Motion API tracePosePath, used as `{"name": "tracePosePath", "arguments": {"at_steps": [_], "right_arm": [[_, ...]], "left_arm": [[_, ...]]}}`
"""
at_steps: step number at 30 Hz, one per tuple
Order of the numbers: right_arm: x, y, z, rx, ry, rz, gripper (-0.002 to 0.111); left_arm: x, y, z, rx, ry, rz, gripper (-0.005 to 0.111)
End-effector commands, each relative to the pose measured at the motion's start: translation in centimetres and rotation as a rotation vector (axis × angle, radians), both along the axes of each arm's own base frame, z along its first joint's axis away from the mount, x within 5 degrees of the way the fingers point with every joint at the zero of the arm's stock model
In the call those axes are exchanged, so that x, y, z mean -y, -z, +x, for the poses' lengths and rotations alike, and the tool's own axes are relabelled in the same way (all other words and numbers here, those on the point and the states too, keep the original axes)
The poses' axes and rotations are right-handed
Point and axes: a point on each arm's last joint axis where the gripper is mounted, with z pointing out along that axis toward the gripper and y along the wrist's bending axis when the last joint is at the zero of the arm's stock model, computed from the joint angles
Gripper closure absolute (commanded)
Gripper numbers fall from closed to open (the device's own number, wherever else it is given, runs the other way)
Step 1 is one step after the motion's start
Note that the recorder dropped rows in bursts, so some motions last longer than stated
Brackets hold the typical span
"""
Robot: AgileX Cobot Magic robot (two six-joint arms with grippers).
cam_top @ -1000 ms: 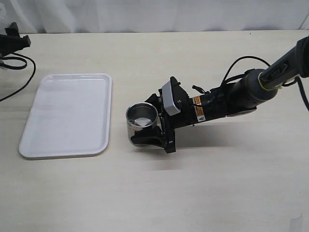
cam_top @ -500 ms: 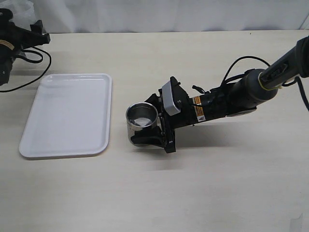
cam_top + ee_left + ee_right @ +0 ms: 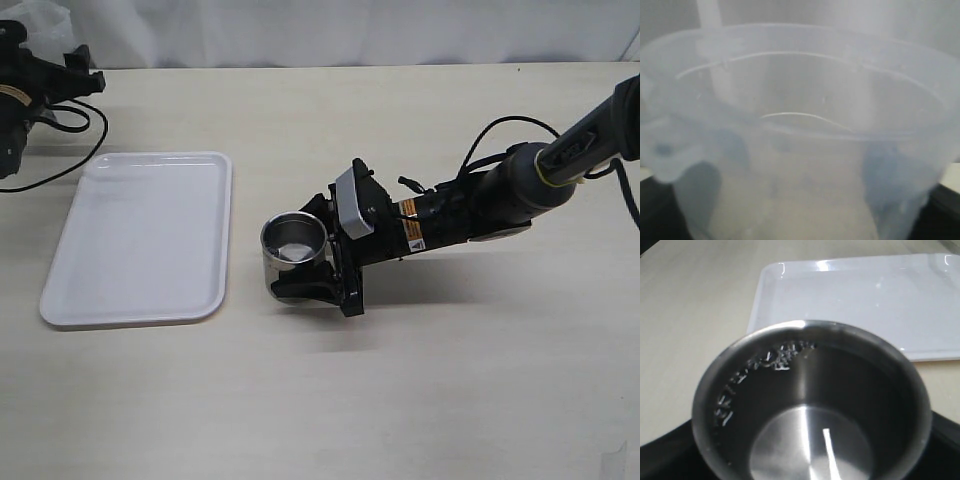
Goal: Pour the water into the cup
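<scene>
At the far left the left pincer [image 3: 85,72] hangs by the corner of the pale matt bench [image 3: 450,400]. Its wrist view is filled by a tall, translucent plastic beaker with a spout [image 3: 805,150]. Dark finger shapes show through the cloudy wall on both sides, so I judge the pincer clenched on the beaker (its fill level I cannot tell). That thin plastic probably flexes under a squeeze. Next comes a flat white rectangular plastic tray with rounded corners [image 3: 140,240], glossy and bare. Just right of it, upright on the bench, stands the short, straight-sided cup of brushed grey-silver steel [image 3: 283,268]. The right pincer [image 3: 296,250] grasps it, one black jaw against each side of the wall. The cup looks stiff and light, unlikely to dent, but smooth enough to slip. The straight wall is the sensible hold, low enough to leave the rim clear for pouring. Pale letter-like marks run inside the dark wall, and the shiny bottom may carry a thin pool, though I cannot tell.
</scene>
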Motion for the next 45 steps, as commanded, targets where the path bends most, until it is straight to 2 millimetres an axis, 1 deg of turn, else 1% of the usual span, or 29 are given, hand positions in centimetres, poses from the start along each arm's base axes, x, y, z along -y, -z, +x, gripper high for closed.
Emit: {"name": "tracePosePath", "arguments": {"at_steps": [1,11,12,14,17,19,22,23,24,33,40,42,45], "right_arm": [[-0.1,-0.5,0.2,0.008,0.009,0.019,0.104],[-0.1,-0.5,0.2,0.008,0.005,0.017,0.104],[-0.1,-0.5,0.2,0.008,0.005,0.017,0.104],[-0.1,-0.5,0.2,0.008,0.005,0.017,0.104],[-0.1,-0.5,0.2,0.008,0.005,0.017,0.104],[-0.1,-0.5,0.2,0.008,0.005,0.017,0.104],[-0.1,-0.5,0.2,0.006,0.006,0.017,0.104],[-0.1,-0.5,0.2,0.006,0.006,0.017,0.104],[-0.1,-0.5,0.2,0.006,0.006,0.017,0.104],[-0.1,-0.5,0.2,0.006,0.006,0.017,0.104],[-0.1,-0.5,0.2,0.006,0.006,0.017,0.104],[-0.1,-0.5,0.2,0.006,0.006,0.017,0.104],[-0.1,-0.5,0.2,0.006,0.006,0.017,0.104]], "left_arm": [[-0.1,0.0,0.1,-0.021,-0.016,-0.045,0.107],[-0.1,0.6,0.0,-0.088,-0.015,-0.050,0.106],[-0.1,0.7,0.0,-0.096,-0.015,-0.050,0.105],[-0.1,0.7,0.0,-0.099,-0.015,-0.050,0.097],[-0.1,0.7,0.0,-0.099,-0.014,-0.049,0.073],[-0.1,0.7,0.0,-0.099,-0.014,-0.049,0.047],[-0.1,0.6,0.0,-0.084,-0.014,-0.048,0.014],[-0.1,0.6,0.0,-0.084,-0.014,-0.048,0.007],[-0.1,0.6,0.0,-0.084,-0.014,-0.048,0.002],[-0.1,0.8,-0.1,-0.108,-0.015,-0.049,0.002],[-0.1,1.1,-0.2,-0.158,-0.013,-0.022,0.002],[-0.1,1.4,-0.5,-0.170,-0.012,-0.021,0.002],[-0.1,1.6,-1.1,-0.159,0.001,0.028,0.002]]}}
